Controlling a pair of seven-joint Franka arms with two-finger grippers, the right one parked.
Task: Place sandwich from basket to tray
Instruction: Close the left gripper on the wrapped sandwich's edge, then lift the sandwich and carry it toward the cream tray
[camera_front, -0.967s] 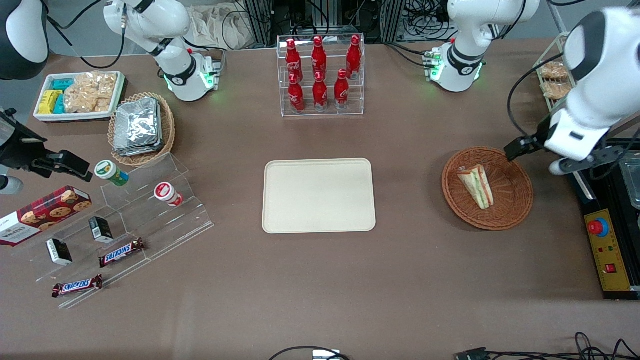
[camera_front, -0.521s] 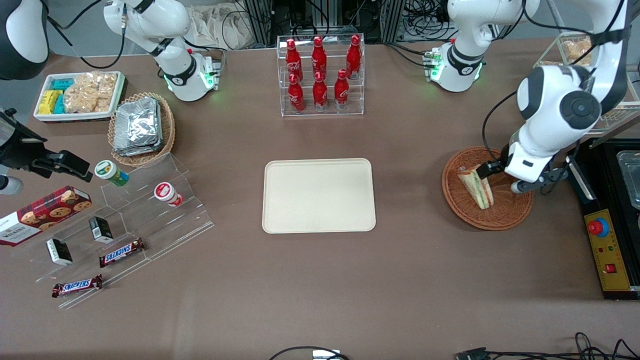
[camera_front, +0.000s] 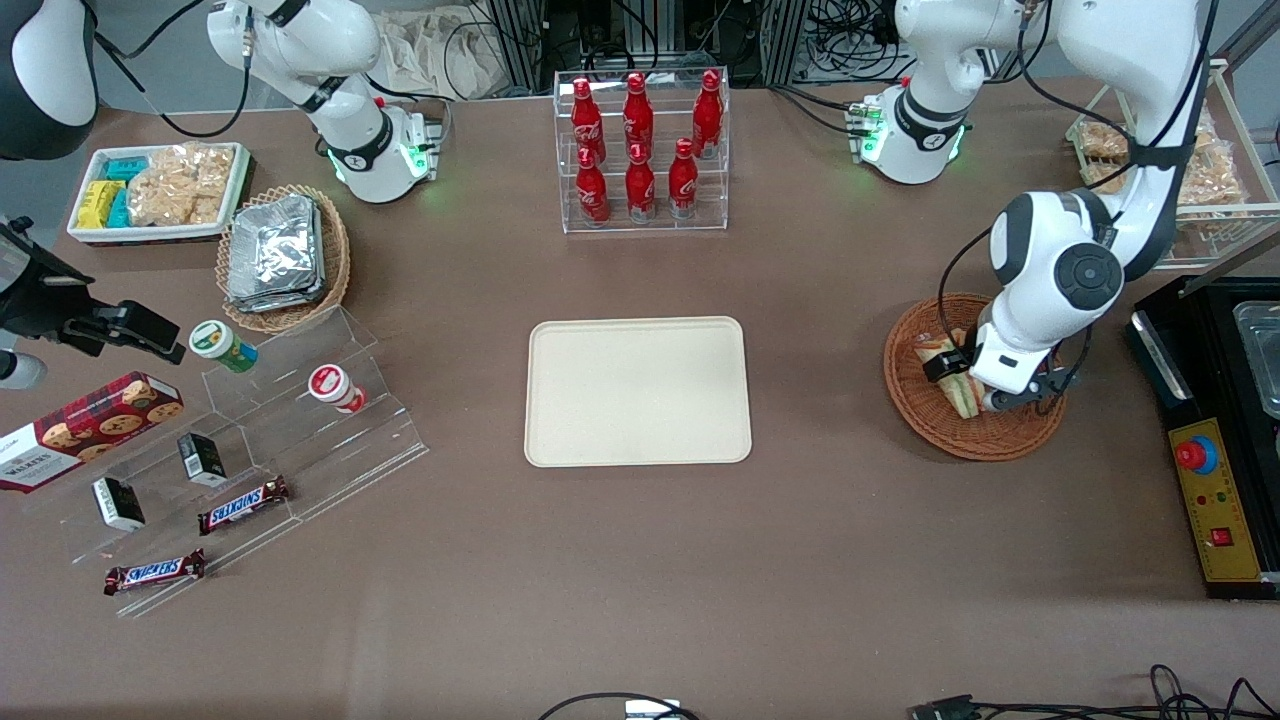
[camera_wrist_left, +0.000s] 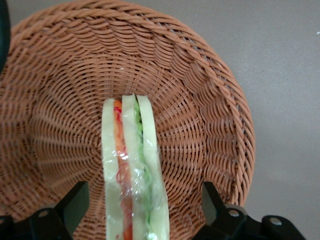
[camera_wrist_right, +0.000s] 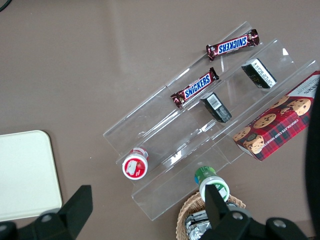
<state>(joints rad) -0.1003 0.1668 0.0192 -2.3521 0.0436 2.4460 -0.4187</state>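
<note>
The bench (camera_front: 640, 560) carries the tray (camera_front: 638, 391) well apart from the end effector (camera_front: 962, 385), toward the parked arm's end, with nothing on it. The basket (camera_front: 925, 420) sits directly under the end effector, which hangs above it. The sandwich (camera_wrist_left: 132, 170) lies in the basket, standing on its edge below the two fingers (camera_wrist_left: 74, 205), which are spread wide on either side and not touching it. The step in hand appears to be the reach for the grasp. The next move likely calls for a short descent, then closing on the bread faces gently, since the soft wedge in clear wrap could crush or slip.
</note>
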